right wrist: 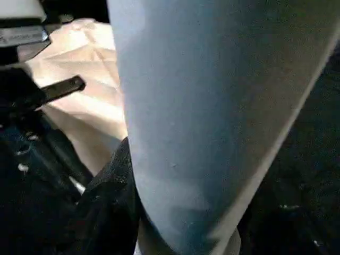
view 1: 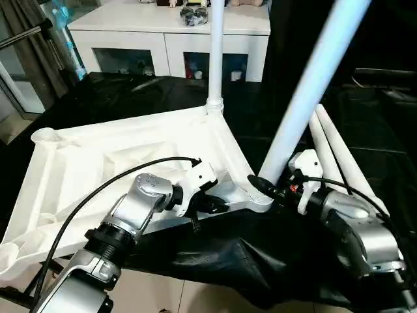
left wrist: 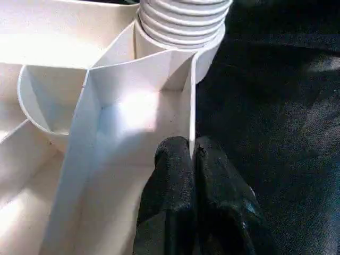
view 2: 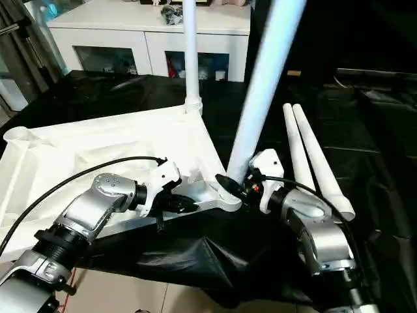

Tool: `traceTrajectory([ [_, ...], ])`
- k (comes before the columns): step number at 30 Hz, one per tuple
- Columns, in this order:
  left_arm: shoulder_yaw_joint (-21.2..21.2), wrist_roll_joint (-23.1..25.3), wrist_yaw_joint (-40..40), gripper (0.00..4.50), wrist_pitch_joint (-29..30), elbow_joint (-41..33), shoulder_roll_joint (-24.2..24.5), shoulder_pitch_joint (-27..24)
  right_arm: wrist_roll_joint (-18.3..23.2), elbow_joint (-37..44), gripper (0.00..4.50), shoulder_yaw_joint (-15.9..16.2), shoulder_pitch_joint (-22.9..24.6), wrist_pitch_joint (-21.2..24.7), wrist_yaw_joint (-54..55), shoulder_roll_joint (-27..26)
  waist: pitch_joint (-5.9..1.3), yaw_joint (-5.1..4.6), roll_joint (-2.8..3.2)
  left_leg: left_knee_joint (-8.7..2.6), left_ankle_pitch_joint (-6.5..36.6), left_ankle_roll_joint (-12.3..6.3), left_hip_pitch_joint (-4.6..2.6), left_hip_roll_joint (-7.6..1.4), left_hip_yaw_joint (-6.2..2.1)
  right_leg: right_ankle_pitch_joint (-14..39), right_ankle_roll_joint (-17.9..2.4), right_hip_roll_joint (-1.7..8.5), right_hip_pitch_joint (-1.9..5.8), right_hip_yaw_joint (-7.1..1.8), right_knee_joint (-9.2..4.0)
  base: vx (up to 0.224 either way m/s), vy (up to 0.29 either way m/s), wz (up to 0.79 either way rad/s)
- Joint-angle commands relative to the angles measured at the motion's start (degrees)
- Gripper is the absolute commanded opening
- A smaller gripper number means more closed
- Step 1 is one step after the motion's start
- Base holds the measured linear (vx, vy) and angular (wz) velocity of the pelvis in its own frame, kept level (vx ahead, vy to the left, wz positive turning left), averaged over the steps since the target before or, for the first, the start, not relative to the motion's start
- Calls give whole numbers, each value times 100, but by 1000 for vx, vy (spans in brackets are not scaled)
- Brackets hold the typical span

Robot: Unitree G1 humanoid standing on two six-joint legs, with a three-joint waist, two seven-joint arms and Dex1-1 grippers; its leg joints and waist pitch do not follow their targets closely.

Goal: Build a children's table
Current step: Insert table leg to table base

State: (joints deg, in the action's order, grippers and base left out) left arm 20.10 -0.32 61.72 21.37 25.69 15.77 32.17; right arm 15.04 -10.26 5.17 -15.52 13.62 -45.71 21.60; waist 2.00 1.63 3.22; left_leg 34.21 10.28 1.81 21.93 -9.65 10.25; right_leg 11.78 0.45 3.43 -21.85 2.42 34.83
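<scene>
Tabletop (view 1: 98,169), white plastic, rectangular, lying underside up on a counter (view 1: 365,140) draped in black sheeting; ribbed walls and round corner sockets exposed, one empty socket (view 1: 44,135) at the far left corner.

Step in hand, as judged: fitting of the second leg. One leg (view 1: 215,52) already stands upright in the far corner socket. A second leg (view 1: 311,85) has its threaded foot in the near corner socket (view 1: 259,190) but leans away from vertical, so it does not look fully seated.

Right pincer (view 1: 273,189): closed around the leaning leg just above its foot; the right wrist view has the tube close up, with dark fingers against it.

Left pincer (left wrist: 192,159): fingers pinched shut on a thin upright rib of the tabletop just beside that socket, apparently steadying the piece.

Next move, as judged: bring the leaning leg upright over the socket and turn or press it home while the left pincer keeps the tabletop from sliding on the slack sheeting. Risk: cross-threading if it is driven in at the present tilt.

Remaining stock: two spare legs (view 1: 339,160), long tapered white tubes, lying side by side on the sheeting to the right of the tabletop.

Background: white cabinet (view 1: 169,39) with glass-fronted compartments, not part of the build.
</scene>
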Motion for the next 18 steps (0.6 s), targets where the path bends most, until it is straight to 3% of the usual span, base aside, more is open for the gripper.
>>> traceTrajectory([
  [1, 45, 21, 47, 0, -42, 40, 102, 102, -86, -410, 190, 575, 187, 378, -451, -52, -210, -28, -73, -490, 2009, -102, -102, -344, -170, 2322, -1078, 489, 93, -267, -608, 0, 0, 0],
  [11, 295, -100, 1076, 0, -625, -278, 492, 92, 82, -571, 190, 838, 125, 359, -1615, 237, -230, -15, -86, -523, 2039, -92, -117, -377, -170, 1783, -1270, 485, 124, -271, -559, 0, 0, 0],
  [13, 301, -92, 1165, 0, -698, -280, 547, 114, 90, -554, 190, 886, 152, 326, -1803, 298, -239, 2, -60, -519, 1959, -108, -120, -376, -166, 1702, -1300, 491, 130, -269, -551, 0, 0, 0],
  [18, 308, -77, 1306, 0, -824, -238, 662, 155, 78, -496, 190, 954, 195, 262, -2100, 395, -269, 25, -59, -511, 1668, -184, -119, -388, -148, 1072, -1468, 477, 169, -257, -505, 0, 0, 0],
])
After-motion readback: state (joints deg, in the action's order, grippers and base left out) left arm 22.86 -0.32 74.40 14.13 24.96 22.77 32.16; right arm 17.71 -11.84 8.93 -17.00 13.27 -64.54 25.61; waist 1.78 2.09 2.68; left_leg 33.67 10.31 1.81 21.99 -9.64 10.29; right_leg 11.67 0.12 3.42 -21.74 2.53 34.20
